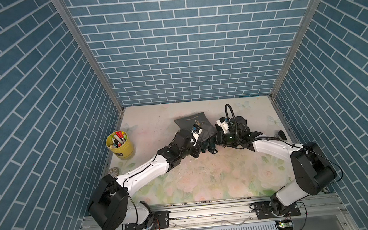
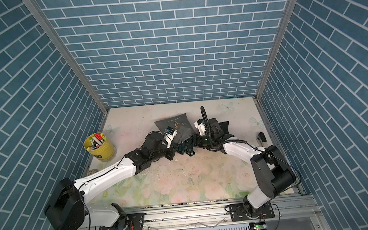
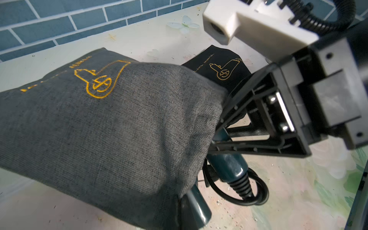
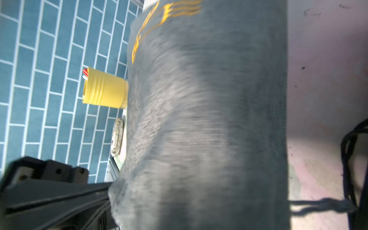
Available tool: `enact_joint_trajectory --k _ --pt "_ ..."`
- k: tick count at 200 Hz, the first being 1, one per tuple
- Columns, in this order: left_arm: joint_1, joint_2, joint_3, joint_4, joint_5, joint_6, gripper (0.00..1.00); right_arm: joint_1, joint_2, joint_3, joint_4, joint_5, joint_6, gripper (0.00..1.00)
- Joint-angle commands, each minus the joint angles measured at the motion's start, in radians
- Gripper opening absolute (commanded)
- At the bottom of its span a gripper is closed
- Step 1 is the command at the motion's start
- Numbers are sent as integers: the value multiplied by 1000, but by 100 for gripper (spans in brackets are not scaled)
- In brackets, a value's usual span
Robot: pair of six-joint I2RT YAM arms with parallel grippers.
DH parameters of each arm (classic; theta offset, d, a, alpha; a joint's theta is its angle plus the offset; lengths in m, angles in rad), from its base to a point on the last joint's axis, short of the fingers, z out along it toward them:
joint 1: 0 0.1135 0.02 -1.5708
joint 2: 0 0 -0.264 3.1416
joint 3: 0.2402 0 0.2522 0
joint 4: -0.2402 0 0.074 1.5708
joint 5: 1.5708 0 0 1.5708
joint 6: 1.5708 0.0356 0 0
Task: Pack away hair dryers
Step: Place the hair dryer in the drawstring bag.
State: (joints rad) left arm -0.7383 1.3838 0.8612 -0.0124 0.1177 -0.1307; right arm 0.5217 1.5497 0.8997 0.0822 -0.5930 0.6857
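A dark teal hair dryer (image 3: 229,169) sticks handle-first out of the mouth of a bulging grey pouch (image 3: 99,129) with a gold dryer print. Its coiled black cord (image 3: 253,191) hangs just outside the mouth. My left gripper (image 3: 186,211) is shut on the pouch's mouth edge. My right gripper (image 3: 218,135) has a finger on each side of the dryer's handle, with its tips under the fabric. In both top views the two grippers meet at mid table, in front of the grey pouch (image 1: 192,121) (image 2: 174,123). The right wrist view is filled by blurred grey pouch (image 4: 209,119).
A black pouch (image 3: 219,63) (image 2: 224,125) lies behind and under the right wrist. A yellow cup of markers (image 1: 121,146) stands at the left edge, with a small pale stone-like thing (image 1: 114,171) nearer the front. A small black object (image 1: 281,134) sits at the right edge.
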Motion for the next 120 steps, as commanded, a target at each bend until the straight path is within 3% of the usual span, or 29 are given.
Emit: enact_joint_trajectory --k 1,120 --pt "-6 -22 -20 5 17 -12 0 -8 -9 9 167 -40 81 0" --pt "-16 3 -31 65 107 -80 0 -19 66 10 355 40 254 0"
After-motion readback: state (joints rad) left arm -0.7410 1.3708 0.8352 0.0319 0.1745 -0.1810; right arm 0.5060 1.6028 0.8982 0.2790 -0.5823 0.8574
